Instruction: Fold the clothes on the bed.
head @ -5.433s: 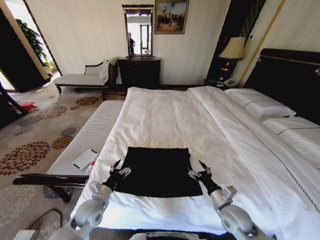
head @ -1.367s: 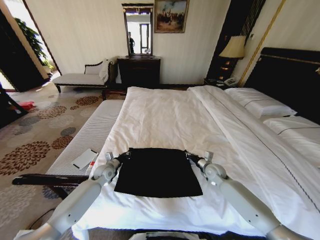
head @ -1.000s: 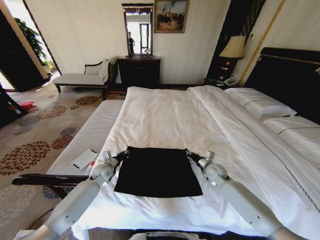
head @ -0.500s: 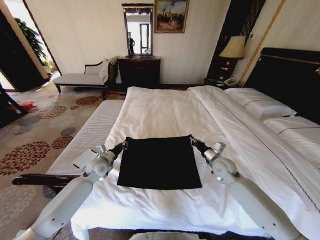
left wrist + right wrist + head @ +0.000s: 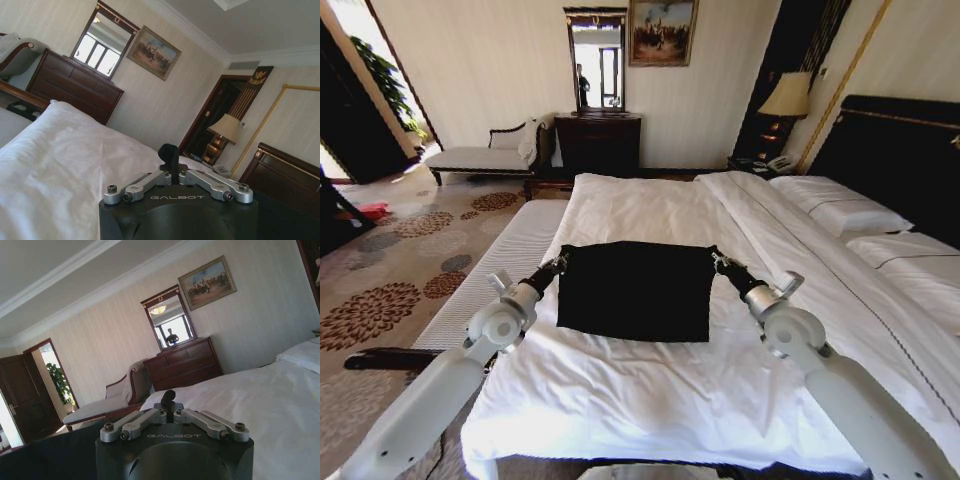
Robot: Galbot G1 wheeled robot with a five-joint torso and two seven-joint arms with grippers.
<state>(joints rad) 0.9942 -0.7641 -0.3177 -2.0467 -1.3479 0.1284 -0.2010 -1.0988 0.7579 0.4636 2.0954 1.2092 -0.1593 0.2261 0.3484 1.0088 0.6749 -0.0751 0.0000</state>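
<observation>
In the head view, the black sleeveless top (image 5: pixel 636 290) hangs as a dark rectangle above the white duvet of the bed (image 5: pixel 650 400), toward the foot and well apart from the pillows (image 5: pixel 840 215). The left pincer (image 5: pixel 561 262) sits at the top's far left corner and the right pincer (image 5: pixel 717 259) at its far right corner, each clamped on the fabric edge — the cloth stretched flat between them. The step in hand looks like a two-handed carry or fold of that far edge; the next move calls for both arms travelling evenly so the cloth lies square. No container is in sight.

In the left wrist view, the left pincer (image 5: pixel 168 153) is closed, its black tips together above the duvet, with dark cloth at the frame's lower edge.

In the right wrist view, the right pincer (image 5: pixel 168 398) is likewise closed, dark fabric beside it.
</observation>
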